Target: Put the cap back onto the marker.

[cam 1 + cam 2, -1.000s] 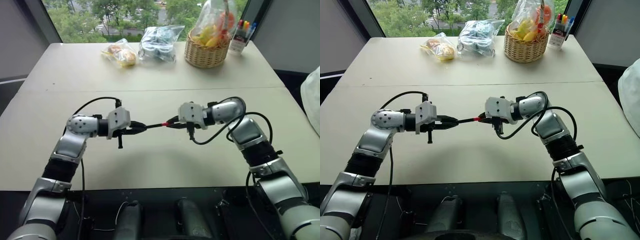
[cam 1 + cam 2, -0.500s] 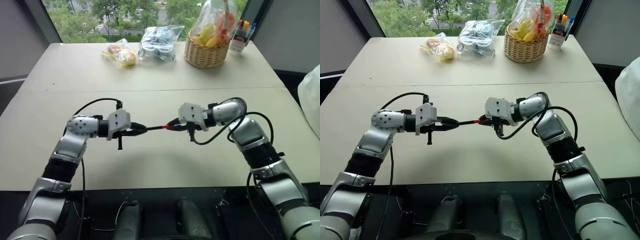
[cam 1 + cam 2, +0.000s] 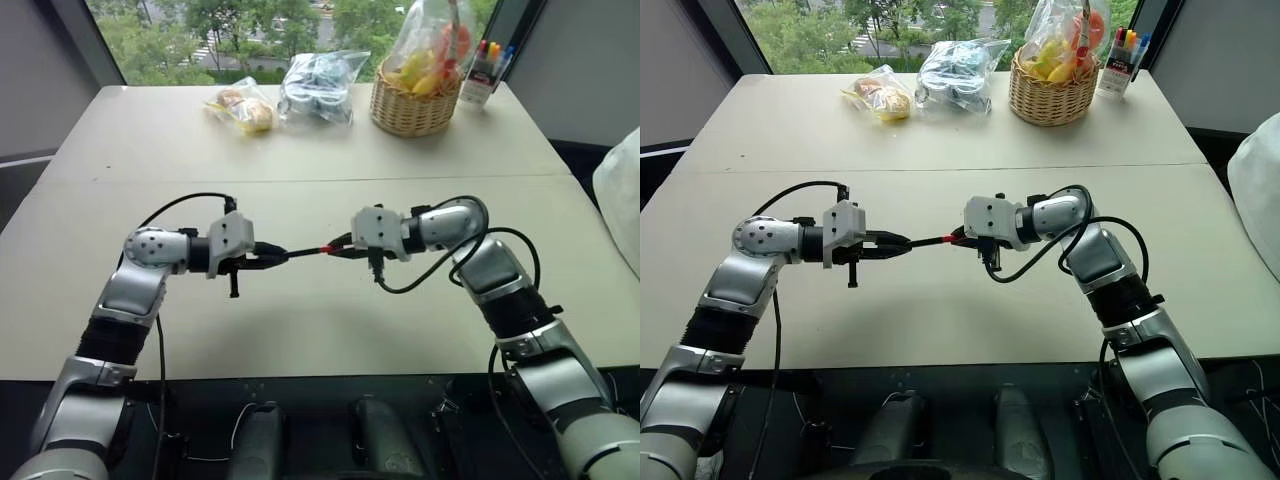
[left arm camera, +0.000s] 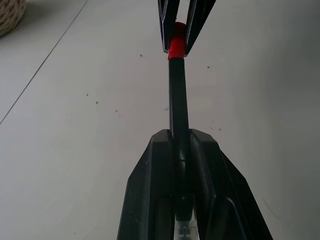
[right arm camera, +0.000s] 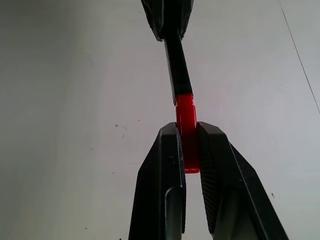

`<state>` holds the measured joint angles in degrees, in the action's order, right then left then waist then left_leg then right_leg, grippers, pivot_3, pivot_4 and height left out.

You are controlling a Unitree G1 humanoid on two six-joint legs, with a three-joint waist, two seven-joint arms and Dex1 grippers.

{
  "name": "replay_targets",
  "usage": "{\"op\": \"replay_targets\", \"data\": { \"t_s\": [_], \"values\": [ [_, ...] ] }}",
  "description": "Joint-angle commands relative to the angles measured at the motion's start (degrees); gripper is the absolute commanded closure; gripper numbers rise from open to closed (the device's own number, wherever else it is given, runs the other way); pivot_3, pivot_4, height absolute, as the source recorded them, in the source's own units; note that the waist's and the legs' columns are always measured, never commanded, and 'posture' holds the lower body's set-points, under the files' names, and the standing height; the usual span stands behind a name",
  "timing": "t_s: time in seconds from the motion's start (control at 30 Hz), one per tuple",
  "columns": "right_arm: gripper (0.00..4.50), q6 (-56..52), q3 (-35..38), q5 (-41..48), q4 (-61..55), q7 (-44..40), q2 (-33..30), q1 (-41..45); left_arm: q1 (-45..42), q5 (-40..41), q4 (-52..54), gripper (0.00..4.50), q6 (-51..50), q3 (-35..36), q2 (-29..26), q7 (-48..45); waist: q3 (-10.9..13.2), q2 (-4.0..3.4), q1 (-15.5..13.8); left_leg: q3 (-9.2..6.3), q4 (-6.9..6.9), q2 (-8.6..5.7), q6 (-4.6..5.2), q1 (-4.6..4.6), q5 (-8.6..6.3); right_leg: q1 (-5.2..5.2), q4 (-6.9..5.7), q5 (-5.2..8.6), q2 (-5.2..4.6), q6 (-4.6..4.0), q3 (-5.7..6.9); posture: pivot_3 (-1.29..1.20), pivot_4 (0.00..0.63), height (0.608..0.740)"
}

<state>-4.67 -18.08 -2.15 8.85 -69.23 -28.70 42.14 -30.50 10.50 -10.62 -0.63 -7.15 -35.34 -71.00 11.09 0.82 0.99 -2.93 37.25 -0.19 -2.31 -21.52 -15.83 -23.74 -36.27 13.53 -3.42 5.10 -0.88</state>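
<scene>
Here the slim black plastic marker point(image 3: 300, 252) hangs level above the pale table point(image 3: 300, 320), near the middle of the head view, with the woven basket point(image 3: 412, 105) well off toward one o'clock. The left gripper point(image 3: 262, 254) is clamped on the barrel's back end; the right gripper point(image 3: 338, 247) pinches the tiny red plastic cap point(image 5: 187, 131) between its pads. In the right wrist view the cap meets the end of the barrel in one nearly straight line, so it looks seated or close to it; whether it has clicked home I cannot tell.

Both pieces are probably light, stiff and smooth, so either could slip or twist under a sideways push. The barrel is best held far from its tip, as now, and the cap across its round middle, leaving its mouth free. The push should probably run straight along the barrel.
</scene>
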Motion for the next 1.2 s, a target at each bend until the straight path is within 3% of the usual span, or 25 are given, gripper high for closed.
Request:
{"op": "replay_targets", "data": {
  "t_s": [0.03,0.83,1.03,1.2],
  "values": [
    [4.44,3.2,-2.8,3.3,-7.6,-2.4,3.2,1.2,-2.0,-0.5,1.2,4.5,1.2,-1.6,1.3,0.1,0.0,0.0,0.0,0.0,0.0,0.0,0.0,0.0,0.0,0.0,0.0,0.0,0.0,0.0,0.0,0.0,0.15,0.74],
    [4.44,3.2,-2.8,0.7,-5.3,-1.7,4.5,1.6,-1.5,-1.8,2.0,4.5,1.2,-0.7,2.2,2.1,0.0,0.0,0.0,-0.01,0.0,0.0,0.0,0.0,0.0,0.0,0.0,0.0,0.01,0.0,0.0,0.0,0.15,0.74],
    [1.59,3.9,-1.6,-0.2,-3.4,-0.6,2.3,1.0,3.7,-1.1,5.7,4.5,-1.4,1.6,0.7,5.1,0.0,0.0,0.2,-0.03,-0.01,0.04,0.0,0.0,0.0,-0.04,-0.02,0.0,0.07,0.0,-0.01,0.0,0.15,0.74],
    [1.59,3.1,0.1,0.9,-2.9,0.8,0.6,1.2,9.0,0.0,10.8,4.5,-5.9,4.1,-0.9,9.2,0.0,0.0,-0.1,-0.02,0.02,0.03,0.0,0.0,0.0,-0.02,-0.04,0.0,0.02,-0.01,-0.01,0.0,0.15,0.74]
  ]
}}
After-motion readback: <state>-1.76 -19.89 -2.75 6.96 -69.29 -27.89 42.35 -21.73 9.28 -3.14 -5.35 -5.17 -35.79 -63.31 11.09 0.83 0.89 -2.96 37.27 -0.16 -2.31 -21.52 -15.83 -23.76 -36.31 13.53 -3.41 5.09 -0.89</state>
